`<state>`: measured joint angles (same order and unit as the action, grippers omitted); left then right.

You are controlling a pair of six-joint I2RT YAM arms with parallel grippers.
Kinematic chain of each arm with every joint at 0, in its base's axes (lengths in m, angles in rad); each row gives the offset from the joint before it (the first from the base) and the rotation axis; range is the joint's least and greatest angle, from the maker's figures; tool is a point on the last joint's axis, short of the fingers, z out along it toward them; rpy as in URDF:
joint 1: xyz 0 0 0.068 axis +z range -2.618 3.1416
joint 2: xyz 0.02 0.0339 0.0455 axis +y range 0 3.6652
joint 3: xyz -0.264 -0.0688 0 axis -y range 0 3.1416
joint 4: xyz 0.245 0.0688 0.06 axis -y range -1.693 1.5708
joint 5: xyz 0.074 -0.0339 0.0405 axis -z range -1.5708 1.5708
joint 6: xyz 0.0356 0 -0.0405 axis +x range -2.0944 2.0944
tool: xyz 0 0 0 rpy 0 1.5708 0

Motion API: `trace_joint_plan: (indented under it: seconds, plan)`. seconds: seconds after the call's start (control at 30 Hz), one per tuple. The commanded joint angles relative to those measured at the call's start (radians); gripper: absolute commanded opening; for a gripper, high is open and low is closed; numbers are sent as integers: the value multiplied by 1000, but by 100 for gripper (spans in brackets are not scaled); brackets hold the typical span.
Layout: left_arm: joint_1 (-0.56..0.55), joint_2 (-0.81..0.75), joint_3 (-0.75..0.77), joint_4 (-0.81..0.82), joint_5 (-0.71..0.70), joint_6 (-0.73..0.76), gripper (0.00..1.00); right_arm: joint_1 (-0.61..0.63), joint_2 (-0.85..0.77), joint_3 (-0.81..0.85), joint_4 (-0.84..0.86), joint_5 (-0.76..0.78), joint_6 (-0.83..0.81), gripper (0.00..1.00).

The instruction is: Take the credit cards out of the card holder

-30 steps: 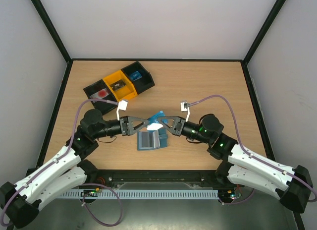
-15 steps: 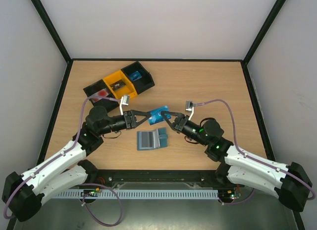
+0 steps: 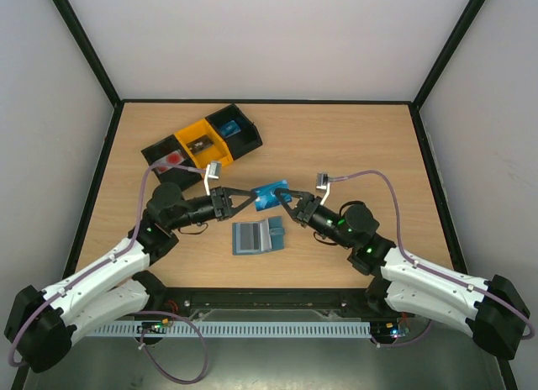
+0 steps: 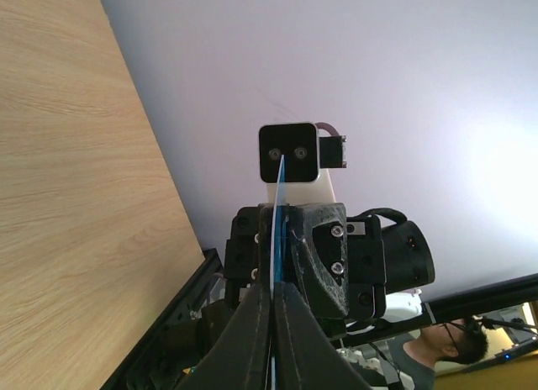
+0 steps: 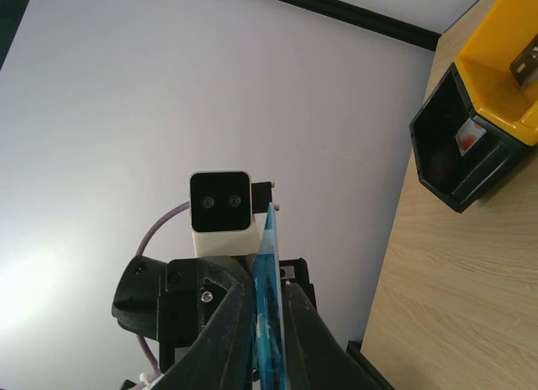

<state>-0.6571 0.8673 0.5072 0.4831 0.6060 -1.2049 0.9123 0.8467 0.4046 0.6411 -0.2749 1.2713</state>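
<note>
A bright blue credit card (image 3: 271, 195) is held flat above the table between both grippers. My left gripper (image 3: 250, 197) is shut on its left end; in the left wrist view the fingers (image 4: 274, 289) pinch the card's thin edge (image 4: 278, 180). My right gripper (image 3: 290, 205) flanks the card's right end. In the right wrist view its jaws (image 5: 267, 282) stand slightly apart around the card (image 5: 271, 239). The slate grey-blue card holder (image 3: 256, 236) lies open on the table just below the card, with neither gripper touching it.
A black-and-yellow three-compartment tray (image 3: 202, 142) sits at the back left, and it also shows in the right wrist view (image 5: 479, 138). It holds small items. The wooden table (image 3: 361, 146) is bounded by black frame posts and white walls.
The card has stayed at about the same height. My left gripper closed onto its free end. My right gripper's jaws have just loosened a little.
</note>
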Motion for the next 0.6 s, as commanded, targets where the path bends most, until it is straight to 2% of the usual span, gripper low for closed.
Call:
trace_joint_plan:
  seconds: [0.0,0.13,0.27,0.43,0.57]
  plan:
    - [-1,11,-17,38,1,8,3,-1,-21,-20,-10,15,-22,15]
    - [0,16,-5,16,-13,38,3,-2,-47,-55,-69,32,-33,42]
    - [13,26,29,-80,-57,91,3,-2,-118,-99,-130,60,-47,68]
    - [83,39,60,-179,-100,140,3,-1,-203,-111,-271,97,-88,99]
    - [190,81,118,-280,-116,210,3,-3,-255,-105,-348,108,-90,98]
